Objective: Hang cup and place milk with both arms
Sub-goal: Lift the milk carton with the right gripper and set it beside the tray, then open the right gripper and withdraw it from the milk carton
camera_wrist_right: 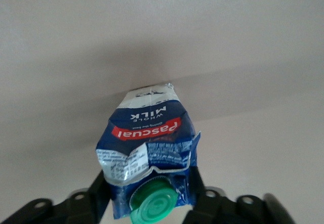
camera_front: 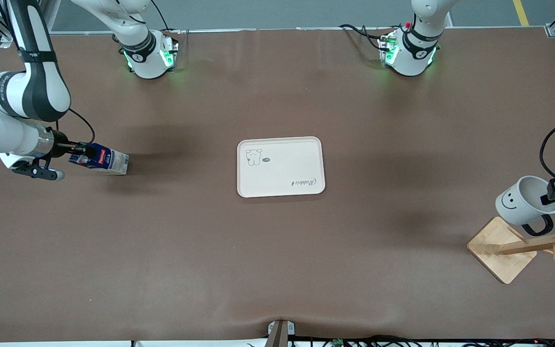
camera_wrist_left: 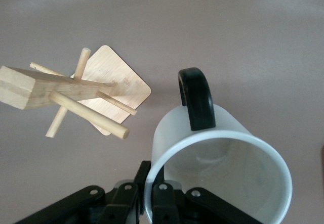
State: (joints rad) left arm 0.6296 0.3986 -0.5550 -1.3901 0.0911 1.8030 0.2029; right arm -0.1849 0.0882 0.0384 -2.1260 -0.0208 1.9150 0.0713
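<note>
We see the right arm point(camera_front: 17, 106) folded low at its own end of the table, its gripper point(camera_front: 81, 153) pointing nearly straight down at the table. Its fingers sit on either side of the milk point(camera_front: 100, 160) at the cap end; whether they press the carton we cannot tell. The carton is tilted slightly, its long axis nearly upright, base pointing toward the table and cap toward the wrist. The right wrist view adds what the front view hides: the green screw cap point(camera_wrist_right: 153, 200) between the black fingers point(camera_wrist_right: 200, 193).

At the table's other end only the left gripper point(camera_front: 552, 196) shows of the left arm. Its fingers pinch the rim of the cup point(camera_front: 523, 200), which hangs over the wooden rack point(camera_front: 504, 248), mouth tipped up toward the gripper, smiley facing the tray, black handle point(camera_front: 537, 227) at the side toward the rack. The left wrist view looks into the cup's mouth point(camera_wrist_left: 223, 178) and shows the handle near the rack's pegs point(camera_wrist_left: 88, 115), apart from them.
</note>
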